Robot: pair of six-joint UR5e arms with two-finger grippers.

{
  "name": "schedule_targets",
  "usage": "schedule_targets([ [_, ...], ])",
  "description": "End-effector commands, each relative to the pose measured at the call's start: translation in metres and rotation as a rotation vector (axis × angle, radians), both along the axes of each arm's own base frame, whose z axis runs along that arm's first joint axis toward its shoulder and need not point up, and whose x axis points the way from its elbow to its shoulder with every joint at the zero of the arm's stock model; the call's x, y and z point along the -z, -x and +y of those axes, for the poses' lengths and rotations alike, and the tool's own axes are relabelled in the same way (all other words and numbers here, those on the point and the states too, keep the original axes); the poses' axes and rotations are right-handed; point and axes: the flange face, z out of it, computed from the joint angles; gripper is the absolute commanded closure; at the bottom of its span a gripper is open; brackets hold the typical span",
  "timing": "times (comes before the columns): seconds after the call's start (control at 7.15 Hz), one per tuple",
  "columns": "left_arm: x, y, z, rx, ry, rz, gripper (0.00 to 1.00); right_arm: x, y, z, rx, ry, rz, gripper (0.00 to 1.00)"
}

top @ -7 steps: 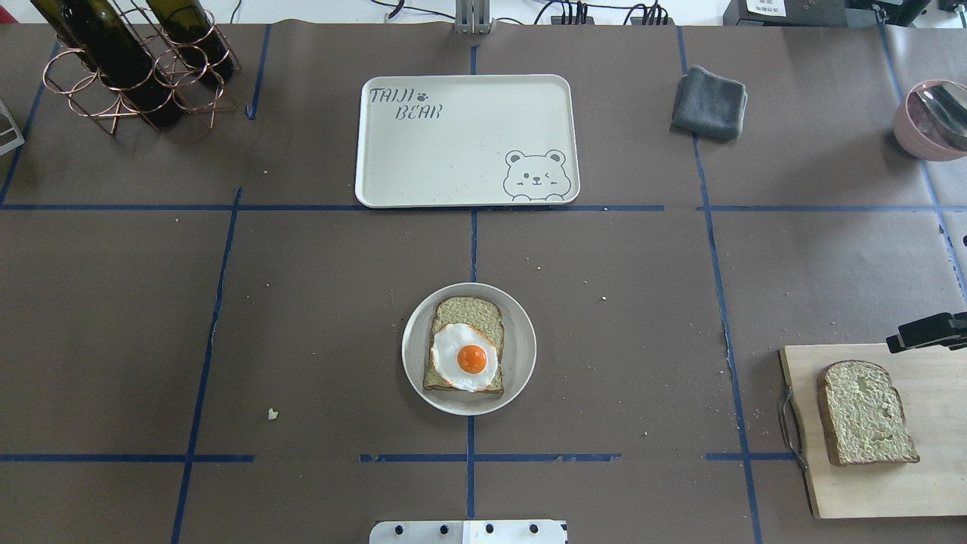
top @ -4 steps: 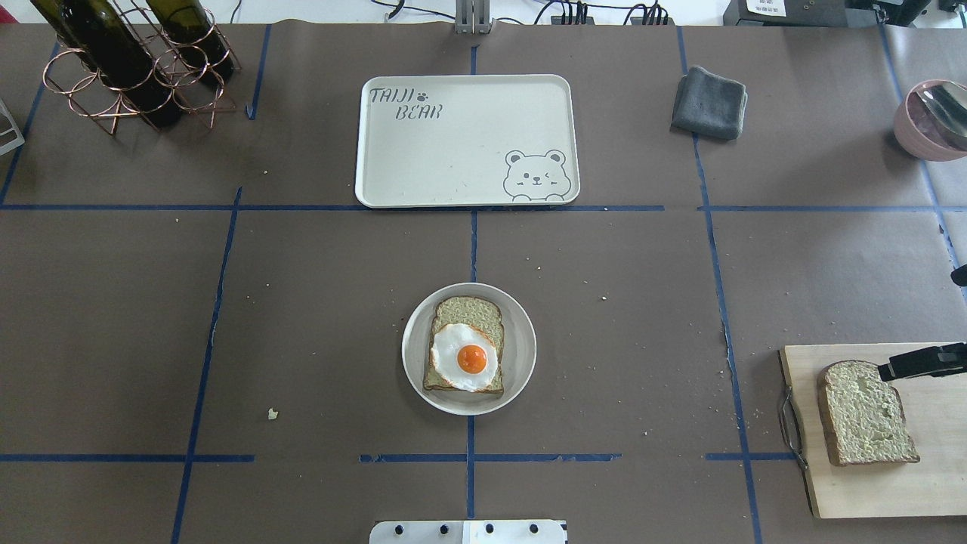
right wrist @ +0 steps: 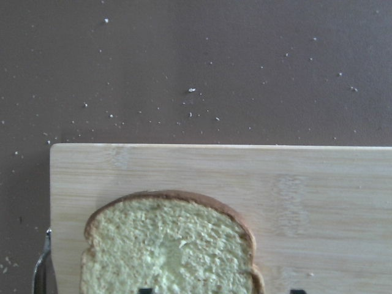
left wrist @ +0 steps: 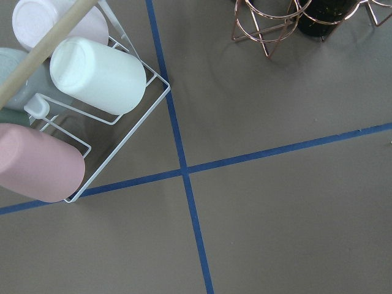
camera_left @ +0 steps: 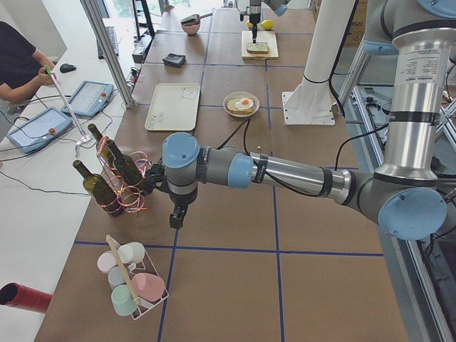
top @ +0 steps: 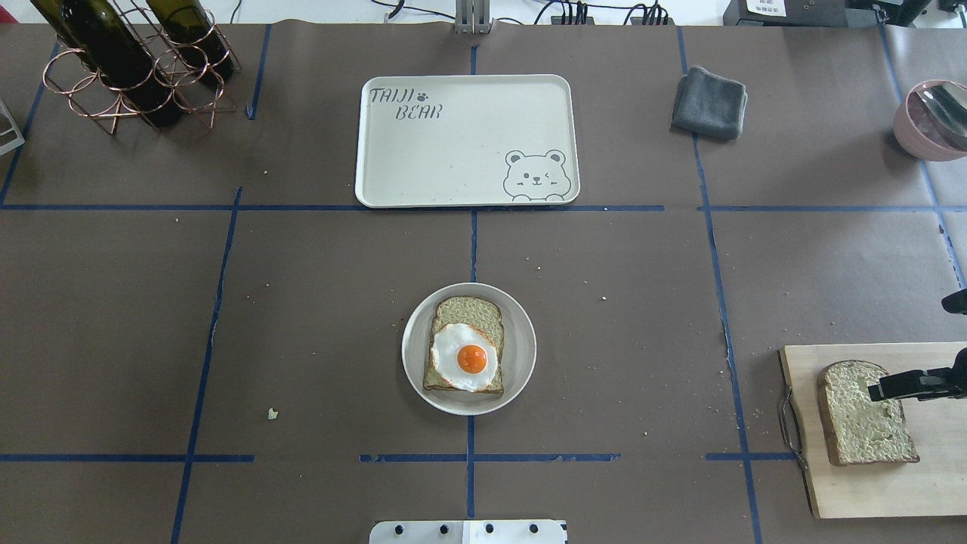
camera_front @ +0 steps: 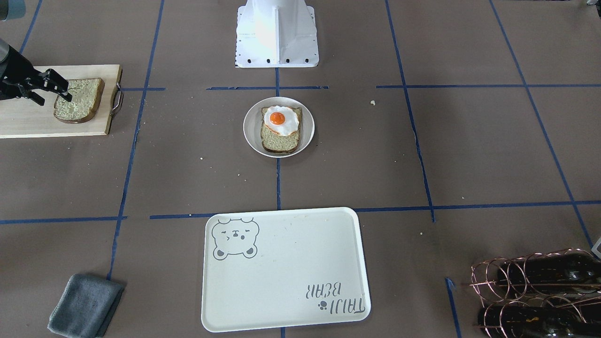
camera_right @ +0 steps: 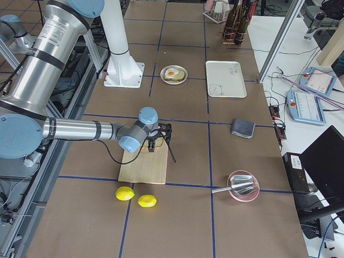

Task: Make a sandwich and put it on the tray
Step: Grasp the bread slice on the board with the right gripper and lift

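One bread slice [top: 861,423] lies on a pale wooden board [top: 869,491] at the right. My right gripper [top: 910,387] hangs open over it, one fingertip above the bread and one past its edge; its tips barely show in the right wrist view [right wrist: 220,291]. The other bread slice [top: 468,310] lies on a round white plate [top: 523,355] with the fried egg [top: 464,357] on top. The cream tray [top: 453,151] lies beyond the plate with nothing on it. My left gripper [camera_left: 174,217] hangs far left by the bottle rack; it is open.
A grey cloth [top: 709,102] lies right of the tray. A copper rack with wine bottles [top: 128,68] stands at the back left. A pink bowl with a metal scoop [top: 933,121] is at the far right. Two lemons [camera_right: 135,197] lie beside the board. A cup rack [left wrist: 67,110] is under the left wrist.
My right gripper has moved toward the robot and a little left, from beyond the board's far edge to over the bread slice on it. Nothing else has moved.
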Motion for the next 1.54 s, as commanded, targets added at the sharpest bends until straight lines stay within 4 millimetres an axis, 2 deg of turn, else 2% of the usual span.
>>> schedule_targets([
  [0.0, 0.003, 0.0, 0.0, 0.0, -0.008, 0.0, 0.0, -0.022, -0.001, 0.007, -0.014, 0.032, -0.014, 0.42],
  [0.28, 0.007, 0.0, 0.0, 0.001, -0.014, 0.0, 0.0, -0.027, -0.003, 0.01, -0.011, 0.032, -0.034, 0.44],
  [0.56, 0.009, 0.0, 0.001, 0.001, -0.019, 0.0, 0.0, -0.025, -0.003, 0.011, -0.008, 0.035, -0.042, 1.0],
  [0.7, 0.01, 0.0, 0.001, 0.001, -0.02, 0.0, 0.0, -0.025, -0.004, 0.011, -0.007, 0.033, -0.042, 1.0],
  [1.12, 0.014, 0.0, 0.001, 0.001, -0.028, 0.0, 0.0, 0.007, -0.001, 0.011, 0.009, 0.004, -0.098, 1.0],
  [1.4, 0.015, 0.0, 0.0, 0.001, -0.03, 0.0, 0.0, 0.014, -0.002, 0.016, 0.046, 0.003, -0.146, 1.0],
])
